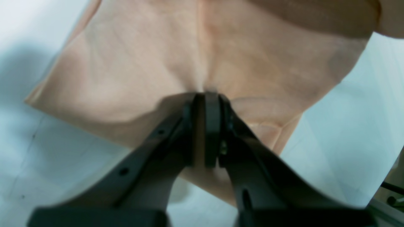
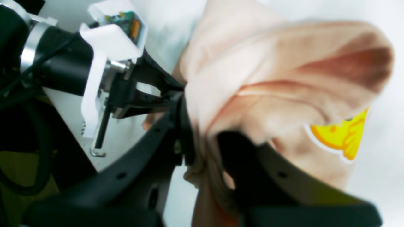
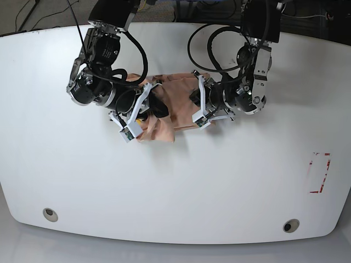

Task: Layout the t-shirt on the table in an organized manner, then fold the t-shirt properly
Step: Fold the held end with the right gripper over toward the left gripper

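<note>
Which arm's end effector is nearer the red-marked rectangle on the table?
Left. The left end effector holds the t-shirt nearer the red-marked rectangle; the right end effector is farther away.

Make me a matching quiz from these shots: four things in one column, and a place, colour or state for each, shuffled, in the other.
1. t-shirt
2. bear print
3. table
4. left gripper

a. glossy white
b. yellow
c. shut on cloth
d. peach, bunched between both arms

Pairs: 1-d, 2-b, 3-a, 4-c
</note>
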Controlling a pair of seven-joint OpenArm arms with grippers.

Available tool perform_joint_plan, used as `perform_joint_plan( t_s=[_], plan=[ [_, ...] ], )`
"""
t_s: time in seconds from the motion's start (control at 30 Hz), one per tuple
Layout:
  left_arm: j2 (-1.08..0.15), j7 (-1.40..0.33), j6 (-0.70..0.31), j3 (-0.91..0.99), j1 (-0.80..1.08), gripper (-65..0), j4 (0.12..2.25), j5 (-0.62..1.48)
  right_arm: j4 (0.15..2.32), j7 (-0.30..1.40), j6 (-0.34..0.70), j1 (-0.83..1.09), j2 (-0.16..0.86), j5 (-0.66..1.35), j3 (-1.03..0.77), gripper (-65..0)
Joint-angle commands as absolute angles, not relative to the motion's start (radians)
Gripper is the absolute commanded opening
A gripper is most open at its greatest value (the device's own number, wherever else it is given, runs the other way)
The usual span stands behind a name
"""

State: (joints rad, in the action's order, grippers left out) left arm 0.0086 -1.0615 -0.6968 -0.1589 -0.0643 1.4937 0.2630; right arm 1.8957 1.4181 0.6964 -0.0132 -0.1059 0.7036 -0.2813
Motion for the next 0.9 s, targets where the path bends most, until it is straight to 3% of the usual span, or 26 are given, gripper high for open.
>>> perform_joint_plan(
  t_s=[0.0, 0.37, 0.47, 0.87],
  plan=[
    [0.015, -1.069, -0.698, -0.16, -0.076, -60.7, 1.501, 0.271, 1.908, 1.396, 0.698, -0.028, -0.11, 0.731, -0.278, -57.4],
    [0.025, -1.069, -0.698, -0.16, -0.076, -60.7, 1.503, 0.271, 1.916, 1.396, 0.668, -0.022, -0.125, 0.737, -0.17, -18.4],
    [0.027, -1.069, -0.698, -0.16, -0.076, -60.7, 1.503, 0.272, 1.922, 1.396, 0.65, -0.028, -0.139, 0.737, -0.17, -14.7],
    [0.028, -1.069, -0.698, -0.12, -0.074, -60.7, 1.56, 0.278, 1.933, 1.396, 0.654, -0.045, -0.13, 0.748, -0.246, -14.9]
  ],
)
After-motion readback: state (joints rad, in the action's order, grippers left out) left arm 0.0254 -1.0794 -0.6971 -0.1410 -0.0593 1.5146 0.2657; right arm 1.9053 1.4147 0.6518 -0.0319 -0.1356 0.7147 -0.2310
